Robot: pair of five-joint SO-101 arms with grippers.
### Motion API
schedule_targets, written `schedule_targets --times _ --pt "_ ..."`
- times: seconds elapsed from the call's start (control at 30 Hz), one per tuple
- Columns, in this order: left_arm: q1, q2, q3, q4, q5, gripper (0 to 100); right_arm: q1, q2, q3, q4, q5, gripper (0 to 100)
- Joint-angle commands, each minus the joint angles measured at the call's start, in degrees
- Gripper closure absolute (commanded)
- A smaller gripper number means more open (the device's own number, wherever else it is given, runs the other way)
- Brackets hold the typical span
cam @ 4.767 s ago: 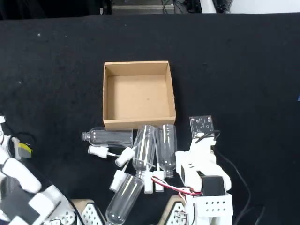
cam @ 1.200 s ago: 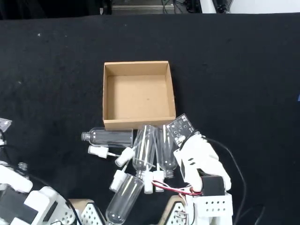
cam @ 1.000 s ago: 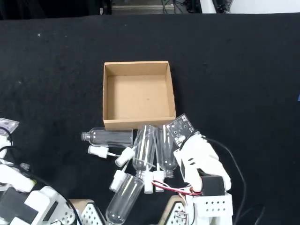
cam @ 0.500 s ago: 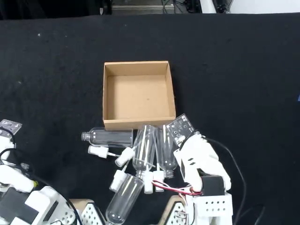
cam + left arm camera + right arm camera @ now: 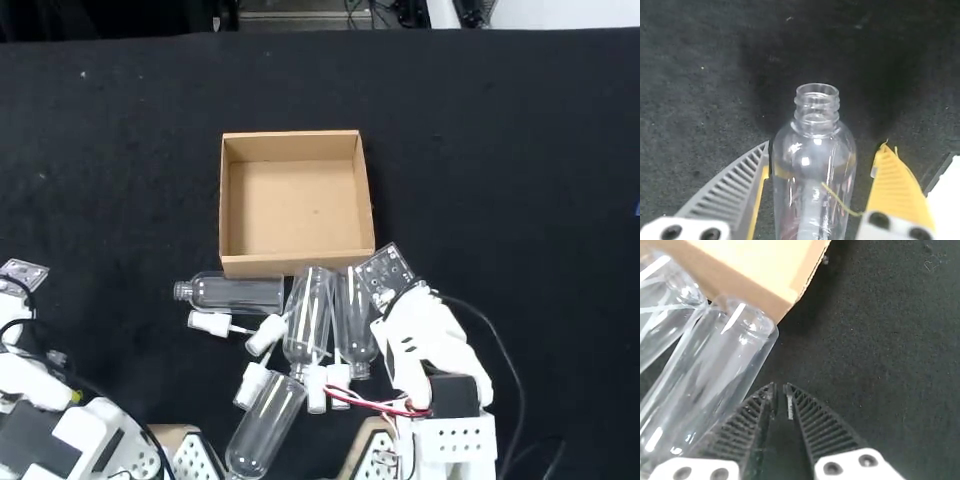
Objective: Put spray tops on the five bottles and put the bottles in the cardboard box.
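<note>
High view first: I've got the cardboard box (image 5: 297, 262) standing open-topped on the black desk (image 5: 520, 150), brown and square. Just in front of its near wall, four clear, capless bottles lie on their sides. The sideways bottle (image 5: 235, 293) runs along the wall. The middle bottle (image 5: 308, 318) and outer bottle (image 5: 355, 312) lie side by side with their bases up at the box. The near bottle (image 5: 265, 418) sits closest to the arm bases. White spray tops (image 5: 208, 322) lie loose among them, none fitted. My right arm (image 5: 432, 350) leans in just beside the outer bottle. My left arm (image 5: 40, 410) is off at the desk's corner, well apart from the pile.

Left wrist view now: the left claw (image 5: 824, 150) is clamped on a fifth bottle (image 5: 812, 170), held clear above the desk. It's transparent plastic with rounded shoulders and a threaded neck, its mouth open and pointing away from the camera. One ribbed grey finger presses its side; the yellow finger stands on the other flank. A thin yellow strand shows across the lower body.

Right wrist view: the right claw (image 5: 780, 392) has its black ribbed fingers drawn together, a sliver between the tips and nothing in them. It hangs over bare desk, just beside the outer bottle (image 5: 710, 375). The bottle's rounded base touches the cardboard box (image 5: 755, 265) corner, and the middle bottle (image 5: 662, 295) lies alongside.
</note>
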Motion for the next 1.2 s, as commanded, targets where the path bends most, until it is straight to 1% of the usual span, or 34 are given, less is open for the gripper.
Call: schedule_targets --times 0.0,0.07,0.13,0.23,0.3,0.37,0.5,0.57,0.67,0.73,0.8,0.97,1.17 --pt "-0.66 -2.81 -0.13 0.18 -5.27 77 1.14 -5.67 -0.31 0.18 0.62 98.6" --pt "-0.48 -3.08 -0.13 0.88 -5.36 85 1.14 -5.67 -0.31 0.18 0.62 98.6" --pt "-0.22 -3.16 -0.66 3.43 -5.45 89 1.14 -5.67 -0.31 0.18 0.62 98.6" --pt "1.80 -3.25 -2.15 7.47 -6.77 89 1.14 -5.67 -0.31 0.18 0.62 98.6" --pt "3.91 -3.25 -4.53 10.37 -5.27 89 1.14 -5.67 -0.31 0.18 0.62 98.6" --pt "7.69 -3.25 -7.96 12.48 0.44 89 1.14 -5.67 -0.31 0.18 0.62 98.6" --pt "15.43 -2.64 -14.55 13.01 19.25 89 1.14 -5.67 -0.31 0.26 0.62 98.6" --pt "18.59 -2.99 -15.34 13.01 26.99 89 1.14 -5.67 -0.31 1.49 0.62 98.6" --pt "22.37 -3.34 -15.78 13.45 34.29 89 1.14 -5.67 -1.71 1.67 0.62 98.6" --pt "23.43 -3.34 -15.78 13.27 39.21 89 1.14 -5.67 -3.91 2.11 0.62 98.6" --pt "23.60 -3.34 -15.25 13.45 42.37 89 1.23 -5.58 -6.37 2.11 0.62 98.6" --pt "23.43 -3.34 -15.25 13.10 47.74 89 1.23 -5.58 -12.79 2.20 0.62 98.6" --pt "25.36 -3.34 -15.34 13.01 55.12 89 0.88 -5.58 -23.60 4.22 0.44 98.6"
